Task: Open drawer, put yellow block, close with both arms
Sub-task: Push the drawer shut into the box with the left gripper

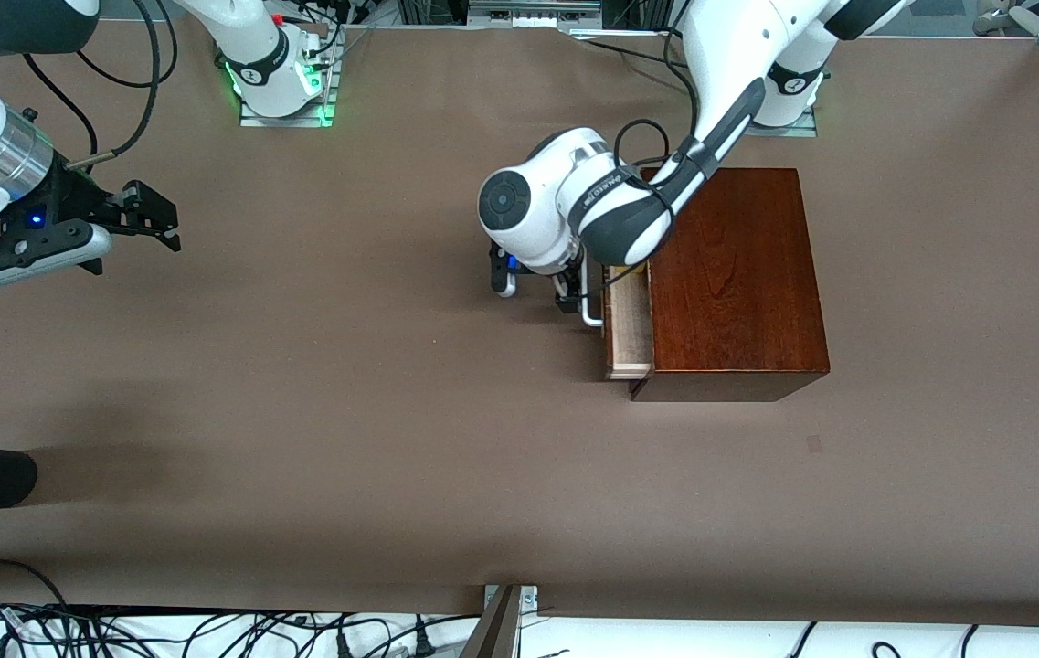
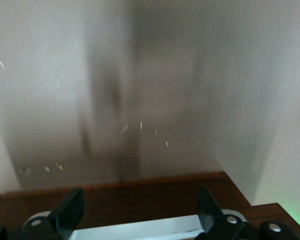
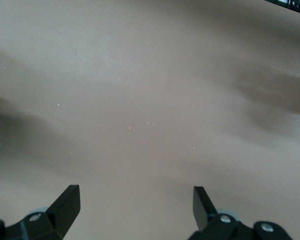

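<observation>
Two arms show in the front view: the drawer (image 1: 629,324), centre-right of frame, stands part open from its wooden box (image 1: 729,274), a rigid tray best pushed on its stiff white handle (image 1: 590,311).

Left wrist view: the left gripper (image 2: 140,212) spread wide astride that handle.

Right wrist view: the right gripper (image 3: 135,202) waits agape over the table (image 3: 150,100).

Yellow block partly seen in the drawer.

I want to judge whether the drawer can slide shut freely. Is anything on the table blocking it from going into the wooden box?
Nothing visible blocks it. The drawer sticks partly out of the wooden box; only the left gripper, fingers open, is at its white handle.
</observation>
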You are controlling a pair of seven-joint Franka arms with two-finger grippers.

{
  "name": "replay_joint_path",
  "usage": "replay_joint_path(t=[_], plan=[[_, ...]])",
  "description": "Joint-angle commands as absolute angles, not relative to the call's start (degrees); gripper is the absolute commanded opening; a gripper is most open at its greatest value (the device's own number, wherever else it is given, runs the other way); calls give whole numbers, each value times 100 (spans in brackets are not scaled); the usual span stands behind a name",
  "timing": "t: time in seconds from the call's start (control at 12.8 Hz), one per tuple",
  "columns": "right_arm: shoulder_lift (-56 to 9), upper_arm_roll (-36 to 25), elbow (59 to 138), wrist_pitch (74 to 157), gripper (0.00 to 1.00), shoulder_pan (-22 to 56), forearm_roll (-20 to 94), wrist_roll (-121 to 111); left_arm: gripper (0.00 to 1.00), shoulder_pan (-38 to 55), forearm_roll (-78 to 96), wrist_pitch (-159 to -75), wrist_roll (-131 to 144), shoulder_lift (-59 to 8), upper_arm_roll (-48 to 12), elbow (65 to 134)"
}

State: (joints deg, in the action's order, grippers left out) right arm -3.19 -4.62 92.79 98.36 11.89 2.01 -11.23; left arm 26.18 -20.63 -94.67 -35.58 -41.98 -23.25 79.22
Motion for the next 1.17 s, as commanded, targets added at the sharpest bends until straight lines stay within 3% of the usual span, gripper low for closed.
replay_joint_path(t=[0.0,0.62,1.09], plan=[[-352,-404,9193,9826,100,1151,141,-1002,100,2461,-2215,-9106,-3771,-4131,-2276,8033],[-360,-519,9202,9756,100,1125,158,-993,100,2320,-2101,-8956,-3578,-3930,-2373,7981],[-352,-519,9211,9747,100,1125,158,-976,100,2645,-2056,-8965,574,-3481,-2918,7673]])
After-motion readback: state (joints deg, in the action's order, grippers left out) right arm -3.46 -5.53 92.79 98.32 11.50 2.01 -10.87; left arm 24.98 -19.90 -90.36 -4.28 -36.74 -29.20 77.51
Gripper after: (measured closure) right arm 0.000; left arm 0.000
